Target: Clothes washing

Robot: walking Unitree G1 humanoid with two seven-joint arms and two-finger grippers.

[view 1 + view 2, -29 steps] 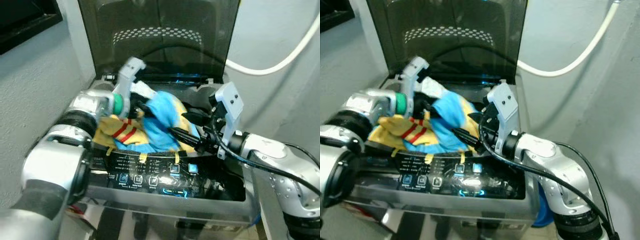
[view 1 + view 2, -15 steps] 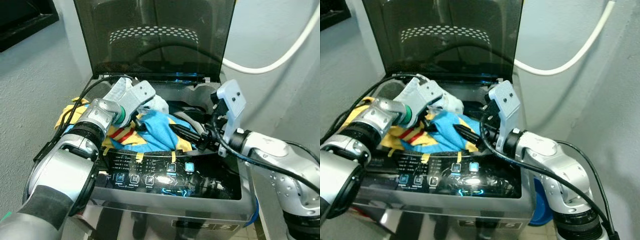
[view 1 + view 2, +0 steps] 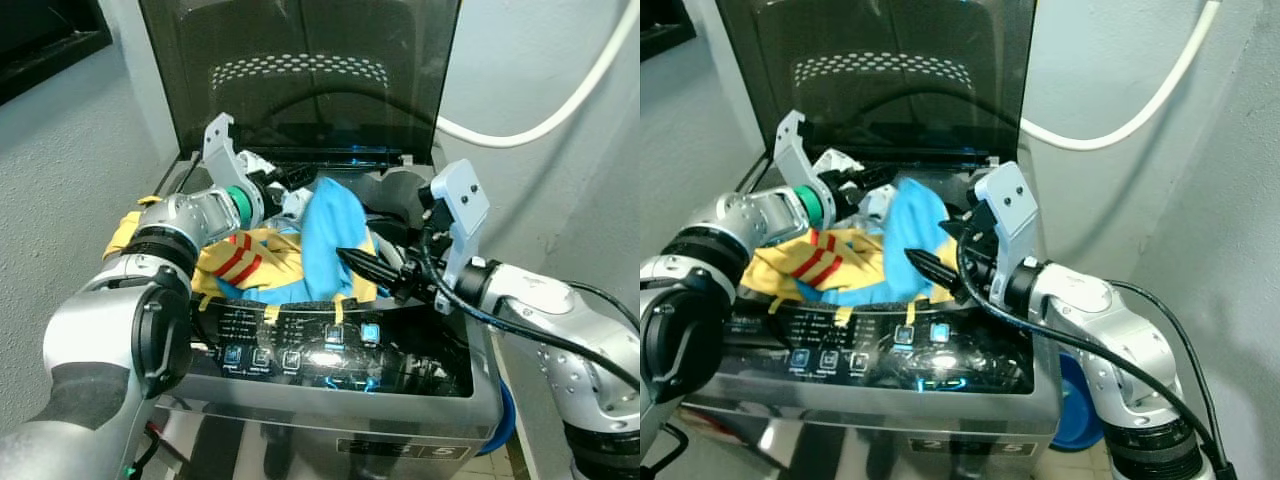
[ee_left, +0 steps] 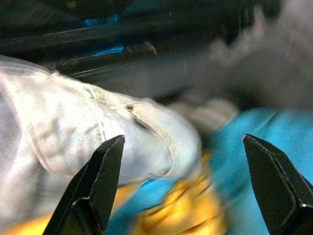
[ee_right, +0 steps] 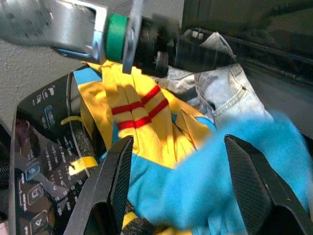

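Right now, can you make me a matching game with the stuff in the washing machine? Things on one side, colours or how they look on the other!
Things:
1. washing machine lid
2. pale denim garment
3. striped cloth
4. control panel

Descriptions:
A. yellow with red stripes
B. lit with blue buttons
C. standing open, dark and see-through
D. whitish, with seams and a rivet

Pairs: 1-C, 2-D, 3-A, 4-B

Grey roughcast walls point(image 3: 60, 150) close in on both sides — a white hose point(image 3: 560, 110) curves across the right wall, a dark window frame point(image 3: 45, 45) upper left.
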